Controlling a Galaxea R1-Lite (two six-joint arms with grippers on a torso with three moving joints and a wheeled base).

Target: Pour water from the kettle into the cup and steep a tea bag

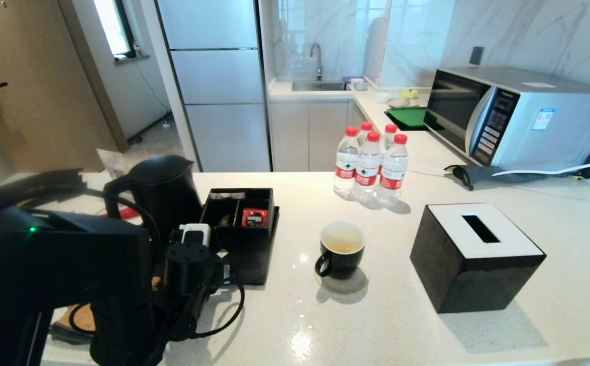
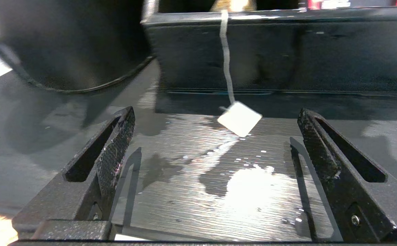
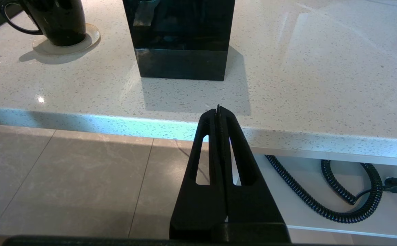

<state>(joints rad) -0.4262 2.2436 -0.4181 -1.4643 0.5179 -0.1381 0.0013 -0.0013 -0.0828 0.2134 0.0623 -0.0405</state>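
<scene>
From the head camera you see the small glossy black cup with pale yellowish water on a round coaster, the tall matte black kettle beside the black compartment tray.

Your left gripper has its fingers spread apart, the tea bag's white paper tag dangling between them on its string.

Your right gripper is pressed together, parked higher than the speckled white counter edge.
</scene>
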